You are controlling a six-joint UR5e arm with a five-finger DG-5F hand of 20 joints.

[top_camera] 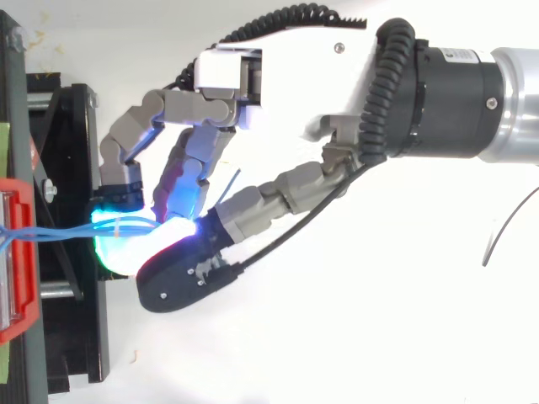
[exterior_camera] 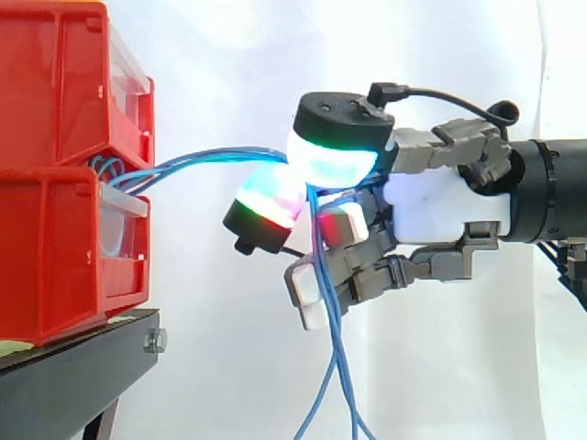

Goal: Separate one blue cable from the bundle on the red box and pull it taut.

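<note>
Several thin blue cables (exterior_camera: 197, 163) run out of the gap between two stacked red bins (exterior_camera: 64, 183) at the left and stretch rightward to my hand (exterior_camera: 440, 206). The hand's glowing pads (exterior_camera: 321, 158) pinch the cables where they bend; below the pinch the strands hang down loose (exterior_camera: 335, 385) past the curled fingers. From above, the cables (top_camera: 59, 229) leave the red bin (top_camera: 21, 261) and disappear between the cyan-lit fingertips (top_camera: 126, 236). Several strands are held.
The bins rest on a black stand (exterior_camera: 83, 362) with a bolt at its corner. A white curtain is behind everything. Open room lies below and right of the hand.
</note>
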